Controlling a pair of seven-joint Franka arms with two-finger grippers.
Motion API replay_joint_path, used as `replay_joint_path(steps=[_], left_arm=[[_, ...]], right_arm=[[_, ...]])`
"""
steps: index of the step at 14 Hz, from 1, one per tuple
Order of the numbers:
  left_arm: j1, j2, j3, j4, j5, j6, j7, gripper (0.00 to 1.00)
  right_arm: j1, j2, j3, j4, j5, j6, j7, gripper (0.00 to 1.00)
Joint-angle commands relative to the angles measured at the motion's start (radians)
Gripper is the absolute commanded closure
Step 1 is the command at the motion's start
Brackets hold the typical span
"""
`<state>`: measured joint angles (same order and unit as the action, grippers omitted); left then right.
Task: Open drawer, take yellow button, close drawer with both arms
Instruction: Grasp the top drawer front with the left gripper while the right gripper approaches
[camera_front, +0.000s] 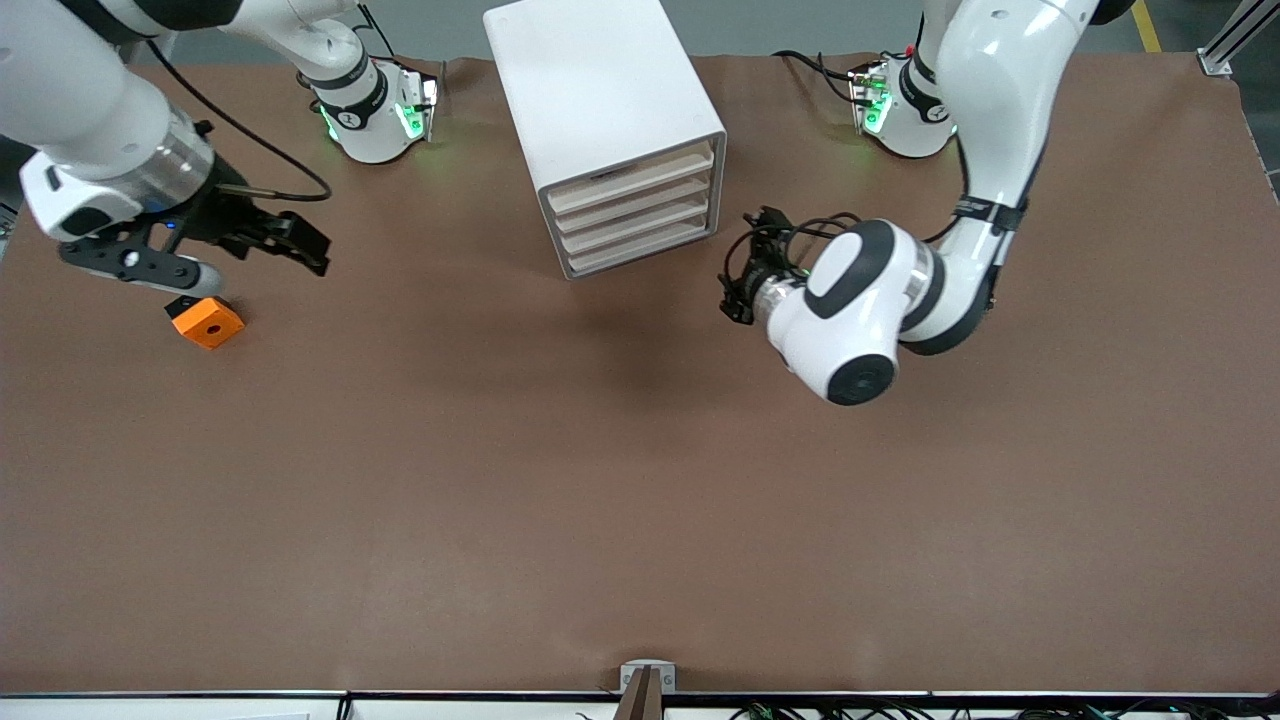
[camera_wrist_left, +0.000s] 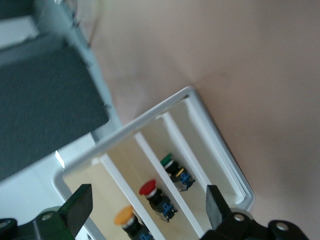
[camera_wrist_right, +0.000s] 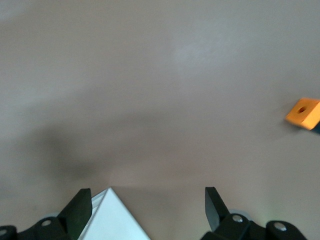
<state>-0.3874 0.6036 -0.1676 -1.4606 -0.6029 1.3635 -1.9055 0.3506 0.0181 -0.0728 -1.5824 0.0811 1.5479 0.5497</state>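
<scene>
Left gripper (camera_front: 738, 290) half-hidden, perhaps beside cabinet (camera_front: 610, 130).

left tool (camera_front: 737, 285) open, right tool (camera_front: 290, 245) open

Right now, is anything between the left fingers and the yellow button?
Yes. The button sits inside the cabinet, in the drawer, which is not pulled out. The open left gripper hovers beside the cabinet.

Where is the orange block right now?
Front view: the orange block lies on the table toward the right arm's end, nearer the camera than the cabinet, with the open right gripper hanging close by.
</scene>
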Motion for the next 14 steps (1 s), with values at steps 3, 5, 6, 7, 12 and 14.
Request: replay_joint_path(steps=[3, 5, 6, 7, 12, 14], left_arm=[[-0.041, 0.100, 0.000, 0.017, -0.175, -0.007, -0.269, 0.04], [-0.077, 0.136, 0.000, 0.022, -0.231, -0.009, -0.384, 0.17], [-0.084, 0.145, 0.000, 0.022, -0.254, -0.011, -0.429, 0.23], [-0.084, 0.150, 0.000, 0.022, -0.273, -0.012, -0.454, 0.31], [-0.116, 0.171, 0.000, 0.020, -0.304, -0.038, -0.504, 0.39], [-0.134, 0.173, 0.000, 0.019, -0.305, -0.060, -0.504, 0.39]], right_arm=[[0.028, 0.022, -0.009, 0.012, 0.058, 0.006, 0.098, 0.00], [0.028, 0.036, -0.009, 0.010, 0.060, 0.009, 0.121, 0.00], [0.028, 0.040, -0.009, 0.010, 0.060, 0.009, 0.124, 0.00], [0.039, 0.045, -0.009, 0.010, 0.060, 0.009, 0.134, 0.00], [0.113, 0.065, -0.010, 0.010, 0.058, 0.026, 0.294, 0.00], [0.131, 0.075, -0.010, 0.010, 0.058, 0.029, 0.325, 0.00]])
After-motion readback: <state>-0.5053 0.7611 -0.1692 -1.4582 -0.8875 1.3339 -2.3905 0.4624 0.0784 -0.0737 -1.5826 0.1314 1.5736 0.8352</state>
